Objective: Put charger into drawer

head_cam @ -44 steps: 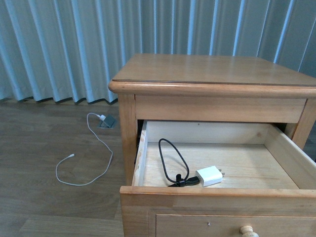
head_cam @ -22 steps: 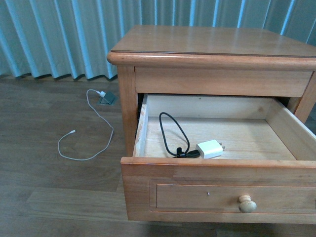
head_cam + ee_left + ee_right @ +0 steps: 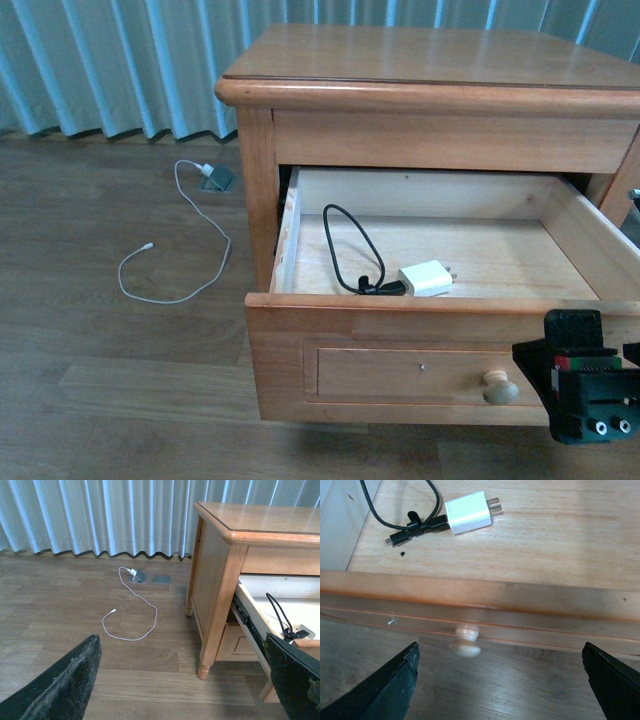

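The upper drawer (image 3: 400, 325) of the honey-coloured nightstand stands pulled out. The white cube charger (image 3: 425, 278) lies on the drawer's pale floor near the front wall, with its looped black cable (image 3: 350, 250) beside it. In the right wrist view the charger (image 3: 468, 513) lies just behind the drawer front (image 3: 470, 592), with the pale knob (image 3: 465, 646) in front of it. My right gripper (image 3: 502, 680) is open and empty, in front of the knob and to its right (image 3: 575, 335). My left gripper (image 3: 180, 680) is open and empty over the floor, left of the nightstand.
A long thin white cable (image 3: 180, 260) lies looped on the wooden floor left of the nightstand, running to a floor socket (image 3: 217, 180). Blue-grey curtains (image 3: 120, 60) hang behind. The nightstand's leg (image 3: 212, 630) stands well away from my left gripper.
The front view has dropped lower, so the drawer front and knob show fully. My right gripper has come into that view at the lower right. The charger has not moved.
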You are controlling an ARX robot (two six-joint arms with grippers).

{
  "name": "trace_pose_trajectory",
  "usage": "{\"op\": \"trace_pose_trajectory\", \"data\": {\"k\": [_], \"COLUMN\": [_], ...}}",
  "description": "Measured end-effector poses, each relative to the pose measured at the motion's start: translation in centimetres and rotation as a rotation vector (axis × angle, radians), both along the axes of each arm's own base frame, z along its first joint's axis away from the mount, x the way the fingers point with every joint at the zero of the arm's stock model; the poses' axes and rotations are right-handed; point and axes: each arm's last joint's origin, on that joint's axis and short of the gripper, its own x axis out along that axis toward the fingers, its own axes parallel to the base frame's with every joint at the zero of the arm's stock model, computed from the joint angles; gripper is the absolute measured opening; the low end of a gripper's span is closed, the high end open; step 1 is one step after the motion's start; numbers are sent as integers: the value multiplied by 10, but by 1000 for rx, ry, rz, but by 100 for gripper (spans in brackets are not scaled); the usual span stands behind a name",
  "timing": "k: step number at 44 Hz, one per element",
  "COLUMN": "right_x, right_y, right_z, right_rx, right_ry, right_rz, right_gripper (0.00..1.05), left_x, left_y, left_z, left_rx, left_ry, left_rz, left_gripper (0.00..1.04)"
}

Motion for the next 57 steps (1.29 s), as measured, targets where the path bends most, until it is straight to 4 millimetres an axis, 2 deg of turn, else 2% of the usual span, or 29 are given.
{"op": "trace_pose_trajectory", "data": {"k": [10, 21, 38, 45, 51, 57], "right_x": [15, 45, 129, 154, 184, 199], "right_y": [7, 18, 35, 38, 41, 43], "right_z": [-6, -12, -36, -46, -53, -55], "right_rx": [-15, -17, -4, -14, -21, -27], "right_ry": [-16, -69, -163, -209, -253, -315], "right_rz": [-7, -7, -41, -78, -108, -129], "right_gripper": [96, 96, 96, 96, 96, 96], "left_x": [0, 0, 0, 0, 0, 0], "left_y": [0, 0, 0, 0, 0, 0], "left_z": [0, 0, 0, 0, 0, 0], "left_rx": [0, 0, 0, 0, 0, 0], "left_ry": [0, 0, 0, 0, 0, 0], "left_rz": [0, 0, 0, 0, 0, 0], "left_gripper": [99, 99, 99, 99, 99, 99]}}
